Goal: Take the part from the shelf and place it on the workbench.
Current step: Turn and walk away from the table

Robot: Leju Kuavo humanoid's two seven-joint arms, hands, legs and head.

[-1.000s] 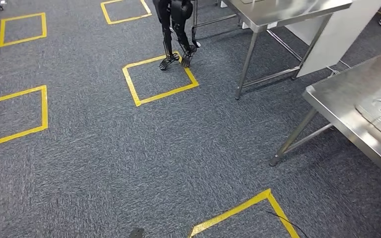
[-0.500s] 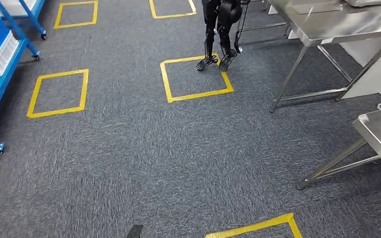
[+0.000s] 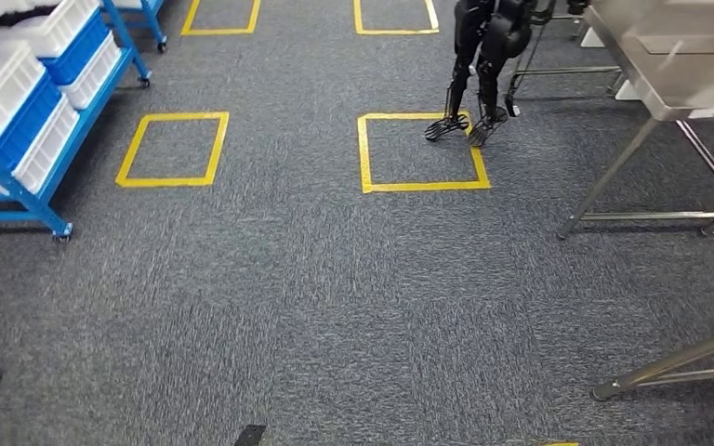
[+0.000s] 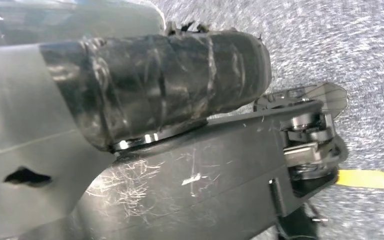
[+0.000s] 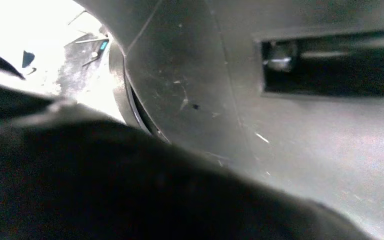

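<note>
Looking down from the head view, you've got the blue shelf [image 3: 20, 181] on wheels off to the left, loaded with white bins [image 3: 5, 98] and a few blue ones. The part itself is too small or too hidden to pick out, so you can't tell its shape or colour, or which bin it sits in. The steel workbench [image 3: 669, 93] is over on the far right, well apart from the shelf, with a stretch of grey carpet [image 3: 270, 307] between them. There's yellow tape [image 3: 423, 186] marking squares on the carpet, and a black robot [image 3: 483, 56] stands at the far edge of one square, just beside the workbench. Another steel table leg [image 3: 669, 367] pokes in at the lower right.

In the left wrist view your left hand [image 4: 130, 85] shows as a grey cover and a thick thumb wrapped in dark tape, with carpet beyond. You can't tell how its fingers lie or whether it holds anything. The right hand [image 5: 80, 185] is just a dark blur up close, so same deal there: can't tell.
</note>
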